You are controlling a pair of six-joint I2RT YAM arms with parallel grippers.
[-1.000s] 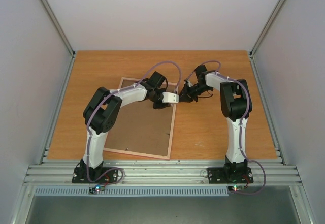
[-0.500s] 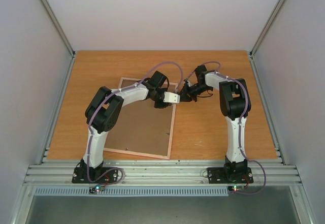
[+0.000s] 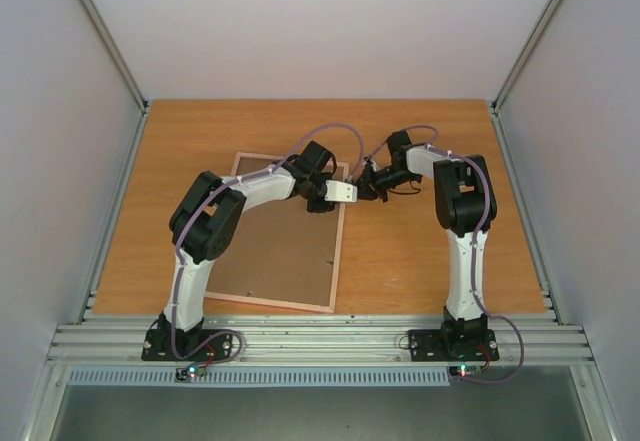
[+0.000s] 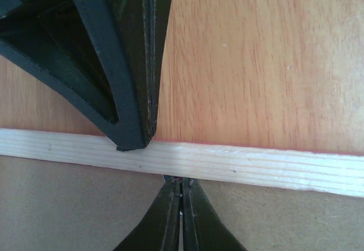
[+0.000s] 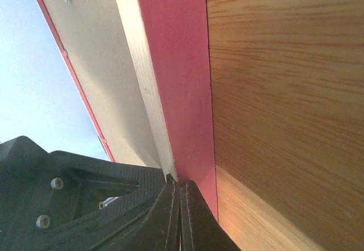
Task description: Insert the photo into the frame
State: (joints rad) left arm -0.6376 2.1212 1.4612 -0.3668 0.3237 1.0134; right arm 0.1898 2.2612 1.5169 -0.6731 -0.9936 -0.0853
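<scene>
Gripping: nothing seen; your left gripper [image 4: 181, 187] and right gripper [image 5: 180, 189] are both clenched.
Frame [image 4: 256, 165]: fingertips at 1 o'clock corner.
Photo: unseen, progress unclear.

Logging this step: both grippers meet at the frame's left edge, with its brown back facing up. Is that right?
Not quite. The top external view shows the left gripper and right gripper meeting at the frame's right edge, not the left. Its brown back does face up.

- The top external camera looked down from above and behind the arms [image 3: 210, 223] onto the whole table [image 3: 405, 261].
- Both wrist cameras hung very near the frame [image 4: 227, 165], sharing its right rail.
</scene>
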